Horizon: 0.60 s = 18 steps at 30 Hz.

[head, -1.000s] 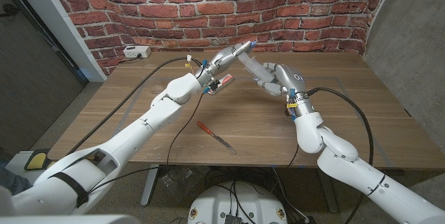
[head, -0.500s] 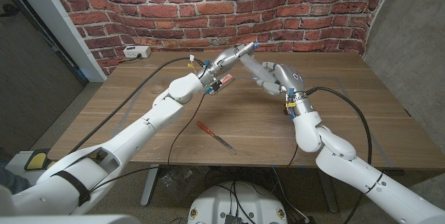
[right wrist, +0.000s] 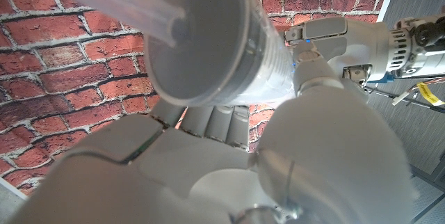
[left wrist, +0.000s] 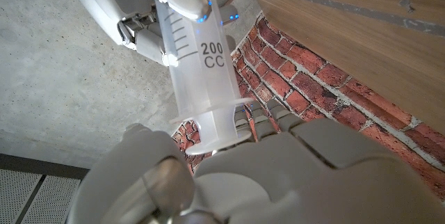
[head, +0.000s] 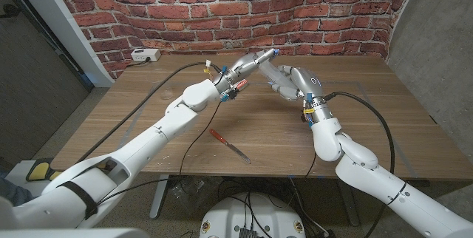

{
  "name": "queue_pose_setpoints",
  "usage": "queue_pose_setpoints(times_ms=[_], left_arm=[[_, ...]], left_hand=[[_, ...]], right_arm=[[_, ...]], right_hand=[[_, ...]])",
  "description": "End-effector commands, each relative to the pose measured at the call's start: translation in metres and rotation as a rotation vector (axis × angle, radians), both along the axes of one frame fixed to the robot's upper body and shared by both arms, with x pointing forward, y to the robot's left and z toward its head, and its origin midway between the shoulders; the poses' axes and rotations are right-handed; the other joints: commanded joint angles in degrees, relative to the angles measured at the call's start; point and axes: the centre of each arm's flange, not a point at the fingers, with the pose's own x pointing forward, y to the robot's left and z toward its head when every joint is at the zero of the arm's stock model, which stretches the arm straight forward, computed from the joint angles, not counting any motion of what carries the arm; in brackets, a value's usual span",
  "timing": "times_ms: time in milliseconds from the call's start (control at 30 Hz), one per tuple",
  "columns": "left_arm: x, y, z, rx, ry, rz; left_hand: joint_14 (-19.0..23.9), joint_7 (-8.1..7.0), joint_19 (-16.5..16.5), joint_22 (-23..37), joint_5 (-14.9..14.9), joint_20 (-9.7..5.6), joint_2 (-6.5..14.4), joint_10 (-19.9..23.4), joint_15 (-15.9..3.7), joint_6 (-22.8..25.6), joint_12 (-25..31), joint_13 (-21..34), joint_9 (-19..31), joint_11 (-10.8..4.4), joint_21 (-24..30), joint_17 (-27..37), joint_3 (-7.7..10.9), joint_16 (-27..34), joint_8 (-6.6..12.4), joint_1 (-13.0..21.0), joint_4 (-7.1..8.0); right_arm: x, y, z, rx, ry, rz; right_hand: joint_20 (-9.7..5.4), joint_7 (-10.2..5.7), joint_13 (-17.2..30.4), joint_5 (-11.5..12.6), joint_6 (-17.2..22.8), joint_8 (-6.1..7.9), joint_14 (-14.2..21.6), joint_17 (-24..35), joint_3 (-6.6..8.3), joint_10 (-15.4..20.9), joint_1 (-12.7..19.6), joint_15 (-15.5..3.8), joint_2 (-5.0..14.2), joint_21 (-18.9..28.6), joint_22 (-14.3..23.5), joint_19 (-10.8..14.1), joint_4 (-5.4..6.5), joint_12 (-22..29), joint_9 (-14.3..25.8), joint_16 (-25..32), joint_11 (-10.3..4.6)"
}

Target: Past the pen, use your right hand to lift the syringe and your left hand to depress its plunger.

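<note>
Holding syringe (head: 270, 64) aloft, right hand (head: 290, 83) clamped on barrel; left hand (head: 247, 63) fingers open at plunger end, pushing along its axis.

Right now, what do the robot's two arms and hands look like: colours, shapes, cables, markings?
Both arms are glossy white, rounded segments with darker seams at the joints. The left hand and right hand are silver-grey metal-look with jointed fingers; small blue lights glow at fingertips. Black cables run along each forearm, and the wrists carry small yellow, blue and red tags. A dark band wraps the left upper arm.
</note>
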Motion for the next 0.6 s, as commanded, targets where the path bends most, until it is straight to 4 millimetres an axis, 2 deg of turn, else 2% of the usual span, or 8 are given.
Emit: queue_pose_setpoints(times_ms=[33,367,400,600], left_arm=[[-0.0021,-0.0138,-0.0059,0.036,-0.001,-0.010],[-0.0032,-0.0202,-0.0077,0.054,-0.005,-0.013],[-0.0032,-0.0201,-0.0077,0.054,-0.005,-0.012],[-0.0024,-0.0181,-0.0085,0.052,-0.001,-0.002]], left_hand=[[-0.26,-0.16,-0.03,0.13,0.17,-0.18,0.30,-0.19,-0.22,-0.02,0.54,0.11,0.08,0.21,0.58,0.07,-0.48,0.34,0.20,0.20,-0.16],[-0.36,-0.21,-0.28,0.14,0.19,-0.04,0.35,-0.40,-0.18,-0.18,0.53,0.11,0.09,0.31,0.59,0.07,-0.57,0.35,0.19,0.20,-0.15],[-0.38,-0.22,-0.34,0.14,0.19,0.01,0.35,-0.40,-0.17,-0.19,0.54,0.11,0.09,0.27,0.58,0.07,-0.58,0.35,0.19,0.20,-0.15],[-0.40,-0.24,-0.40,0.14,0.21,0.02,0.37,-0.42,-0.16,-0.20,0.57,0.11,0.09,0.23,0.62,0.07,-0.64,0.37,0.21,0.19,-0.14]], right_arm=[[-0.0001,-0.0015,-0.0005,-0.003,0.003,0.003],[-0.0029,-0.0048,-0.0024,0.006,0.002,0.001],[-0.0030,-0.0052,-0.0028,0.009,0.002,0.001],[-0.0011,-0.0065,-0.0039,0.020,0.006,0.004]], right_hand=[[-4.42,-8.24,0.29,0.28,8.65,0.22,1.04,0.22,4.56,3.79,9.30,-3.20,9.86,0.47,-0.01,0.23,4.17,0.14,0.01,0.23,-3.75],[-4.42,-8.15,0.29,0.29,8.63,0.18,0.99,0.23,4.56,3.80,9.31,-3.21,9.85,0.70,-0.04,0.19,4.15,0.13,0.03,0.22,-3.69],[-4.42,-8.18,0.29,0.29,8.64,0.17,0.97,0.23,4.56,3.92,9.30,-3.21,9.85,0.74,-0.05,0.13,4.15,0.18,0.03,0.21,-3.34],[-4.42,-8.18,0.29,0.29,8.68,0.17,0.99,0.23,4.56,3.86,9.32,-3.23,9.85,0.85,-0.08,0.05,4.13,0.14,0.05,0.22,-3.82]])
